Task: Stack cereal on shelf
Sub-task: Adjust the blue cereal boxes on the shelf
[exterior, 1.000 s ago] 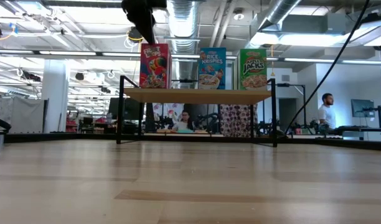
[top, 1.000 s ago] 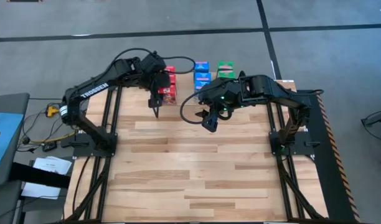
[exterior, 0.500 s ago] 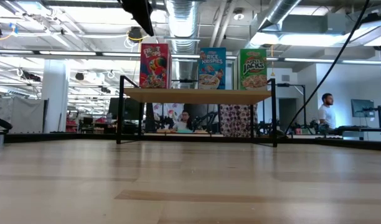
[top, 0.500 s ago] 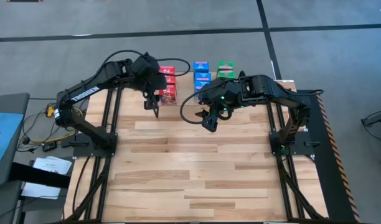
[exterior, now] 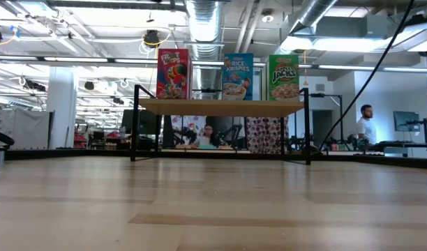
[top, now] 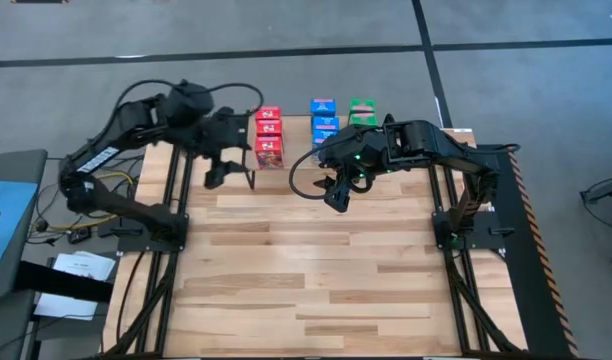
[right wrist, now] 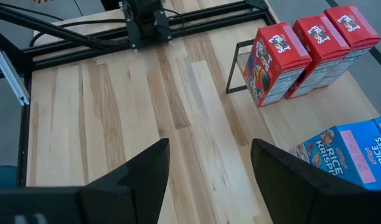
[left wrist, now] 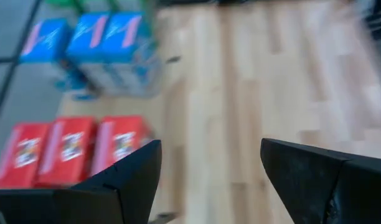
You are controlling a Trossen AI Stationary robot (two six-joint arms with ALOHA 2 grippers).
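Now that the left gripper has swung clear of the red boxes, jaws open and empty, stacking looks finished.

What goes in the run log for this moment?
cereal: all on shelf | left gripper: open, beside red boxes | right gripper: open, empty

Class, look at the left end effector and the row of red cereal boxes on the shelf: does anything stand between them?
Nothing visible does. The open left end effector hangs beside the red cereal boxes, apart from them, over the table.
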